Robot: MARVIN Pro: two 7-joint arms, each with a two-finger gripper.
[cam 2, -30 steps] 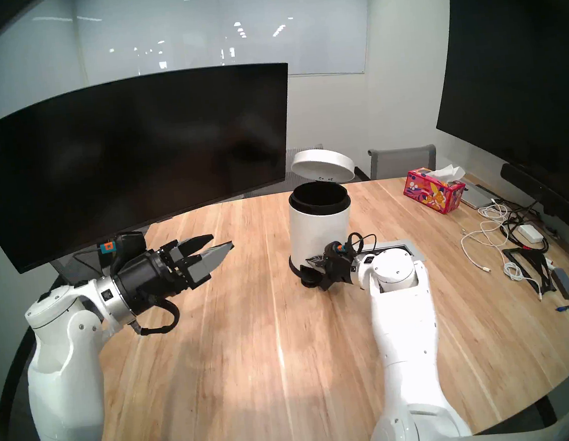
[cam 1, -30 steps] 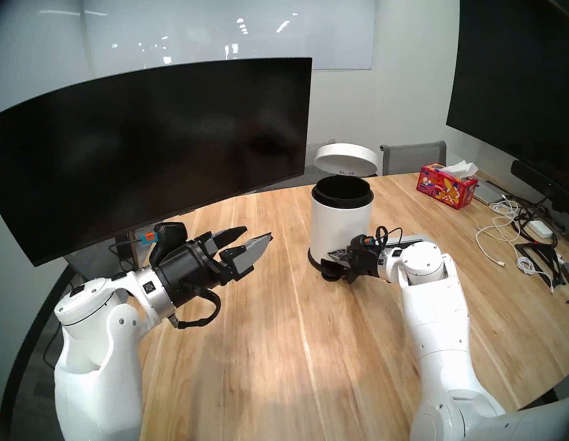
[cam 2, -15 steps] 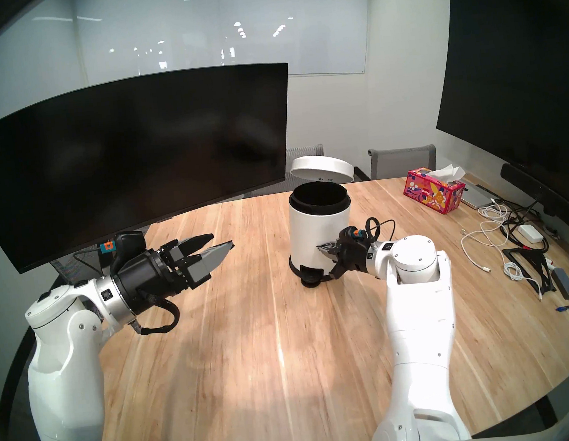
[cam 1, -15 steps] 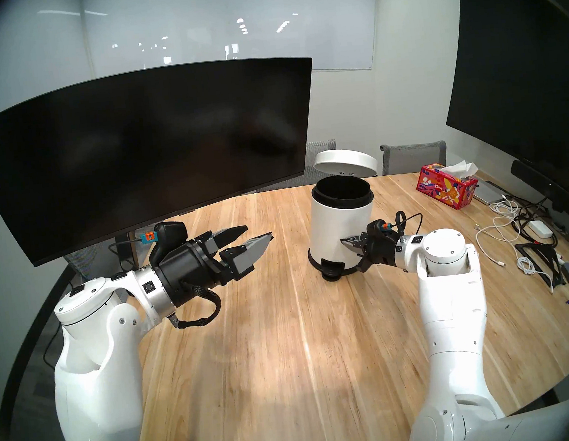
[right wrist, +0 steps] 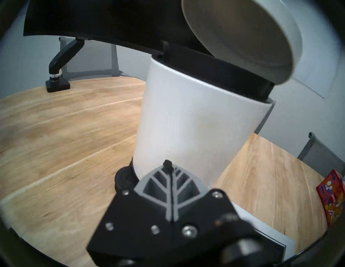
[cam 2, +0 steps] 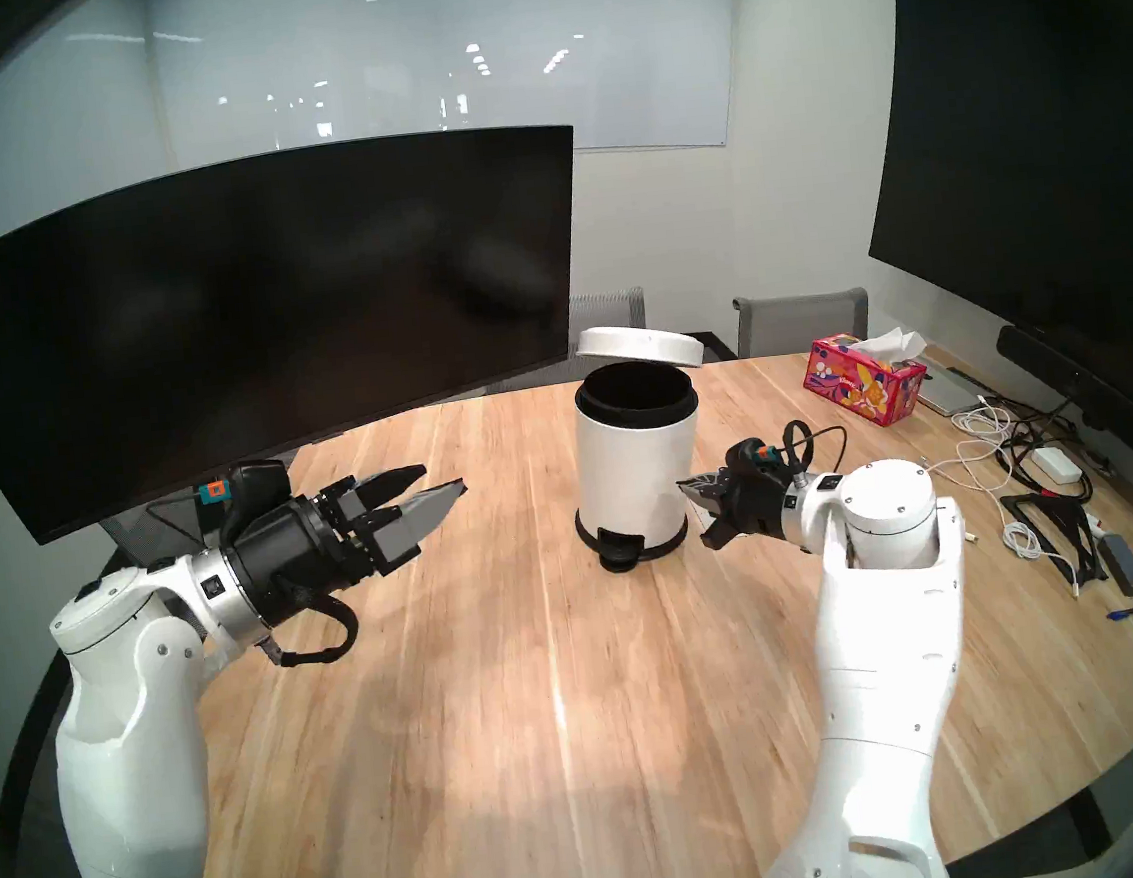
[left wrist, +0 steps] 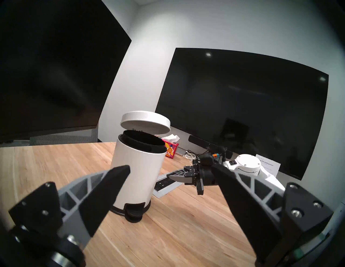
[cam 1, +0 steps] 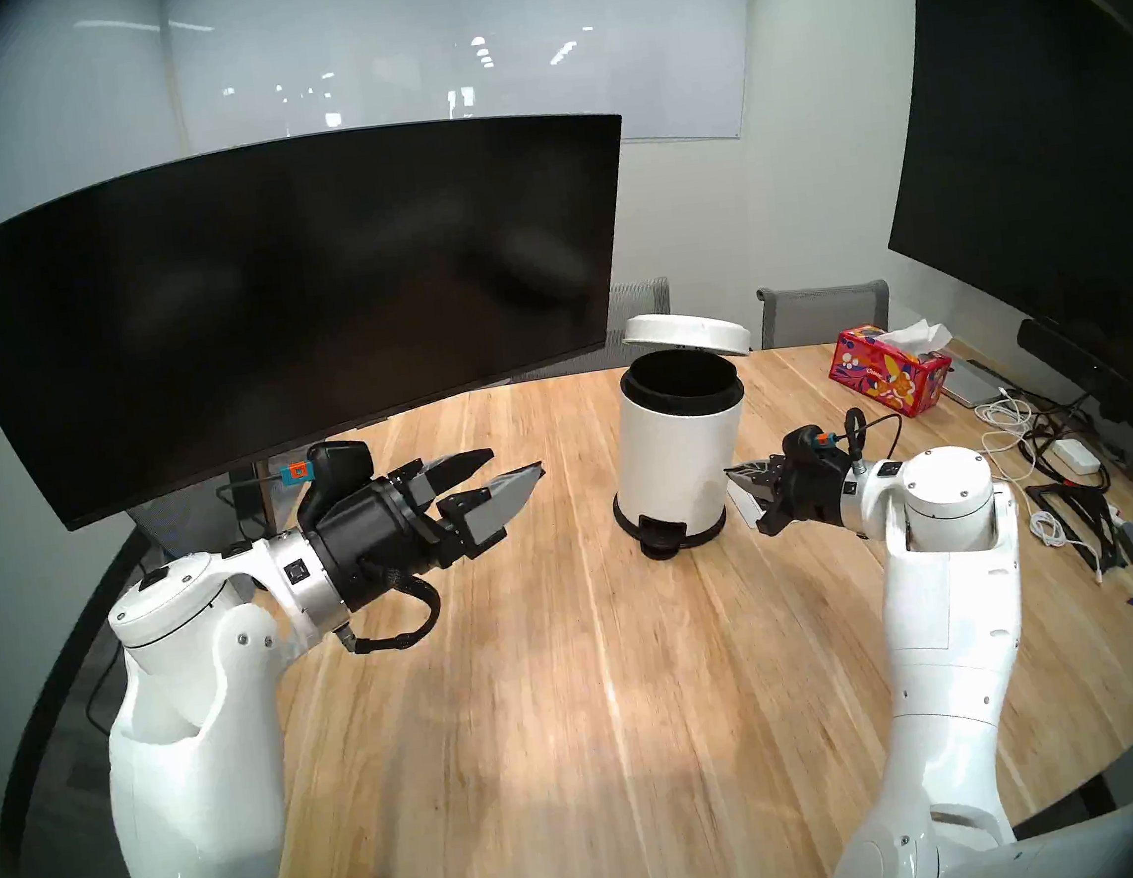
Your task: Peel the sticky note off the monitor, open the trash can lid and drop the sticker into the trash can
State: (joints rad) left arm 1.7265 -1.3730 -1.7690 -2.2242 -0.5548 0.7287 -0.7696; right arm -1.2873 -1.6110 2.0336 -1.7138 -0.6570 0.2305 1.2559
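A: Where's the right gripper (cam 1: 739,480)?

B: Low over the table (cam 1: 569,635), just right of the bin (cam 1: 679,458), tips pointing at its lower wall but apart from it. Its wrist view shows the two fingers pressed flat together, nothing between them.

A: And the pedal (cam 1: 659,538)?

B: Left of those tips and a little nearer the robot, at the bin's base. The gripper isn't touching it.

A: The lid (cam 1: 686,337)?

B: Above and beyond the right gripper, partly raised, tilted over the bin's far rim. The black inner bucket shows underneath.

A: Left gripper (cam 1: 515,472)?

B: Held above the table well left of the bin, fingers spread apart and holding nothing. From its wrist camera the bin sits straight ahead between the fingertips (left wrist: 119,171), with the right gripper beyond to the right.

A: The monitor (cam 1: 288,303)?

B: Behind and above the left gripper, screen dark.

A: And the note?

B: I can't find it in any view, neither on the screen nor in either gripper. The bucket's inside is too dark to tell.
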